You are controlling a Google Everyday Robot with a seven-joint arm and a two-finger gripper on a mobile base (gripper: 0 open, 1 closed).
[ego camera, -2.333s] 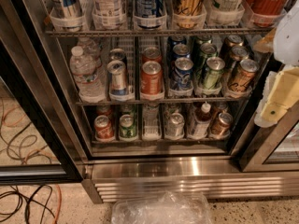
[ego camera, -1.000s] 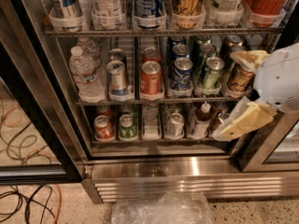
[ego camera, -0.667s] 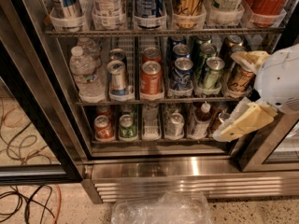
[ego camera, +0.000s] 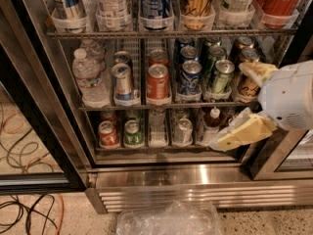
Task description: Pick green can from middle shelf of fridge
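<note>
The green can (ego camera: 221,76) stands upright at the front of a lane on the middle shelf (ego camera: 146,105) of the fridge (ego camera: 195,177), with a second green can (ego camera: 211,53) behind it. My gripper (ego camera: 229,106), a white body with pale yellow fingers, is at the right of the shelf, in front of the fridge. It is open and empty. Its upper finger (ego camera: 254,72) lies just right of the green can, in front of a bronze can (ego camera: 247,87). Its lower finger (ego camera: 239,133) points down-left over the bottom shelf.
Left of the green can stand blue cans (ego camera: 190,76), red-orange cans (ego camera: 158,82), a silver can (ego camera: 122,81) and water bottles (ego camera: 88,77). Tall cans fill the rack above (ego camera: 156,33). Small cans (ego camera: 132,132) sit below. A dark door frame (ego camera: 44,131), floor cables (ego camera: 24,209) and a plastic bag (ego camera: 168,219) lie nearby.
My gripper came in from the right edge and moved left and down to the front of the right-hand lanes. Over the last second it has moved a little further left and down.
</note>
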